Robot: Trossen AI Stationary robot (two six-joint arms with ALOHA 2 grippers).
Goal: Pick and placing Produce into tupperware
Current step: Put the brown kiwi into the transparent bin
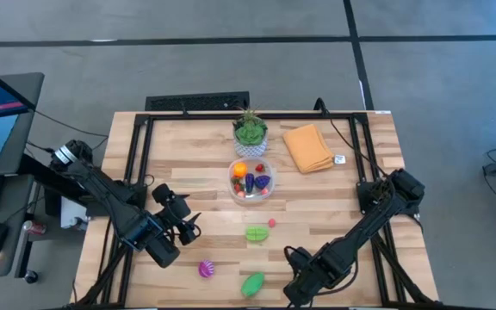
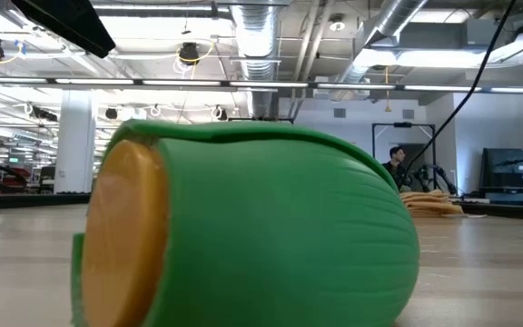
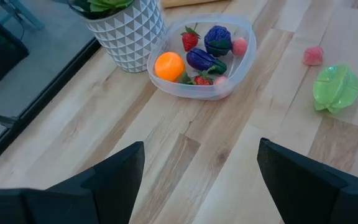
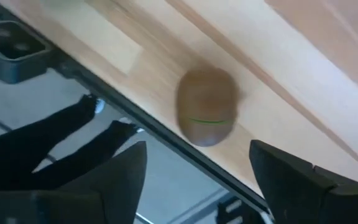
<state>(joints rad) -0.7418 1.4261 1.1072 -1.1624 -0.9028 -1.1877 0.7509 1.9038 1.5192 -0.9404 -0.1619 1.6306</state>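
R gripper over brown piece at table's near edge, jaws apart, nothing held.

We see the right gripper [image 4: 194,180] wide open above a brown egg-shaped toy w/ a green seam [image 4: 206,106], lying right by the table's edge rail. Left gripper [image 3: 201,180] also wide open & empty, waiting at the left side, facing the tupperware [image 1: 252,181], which sits mid-table just in front of the plant pot [image 1: 250,135], w/ orange, purple & red pieces inside. Still loose: green leafy piece [image 1: 257,232], small pink one [image 1: 272,222], pink-purple one [image 1: 206,269], green one [image 1: 253,283]. For a clean pick we'd centre the fingers across the brown toy's short axis, come straight down & close gently; it's round, prob. rolls, and the edge is close.
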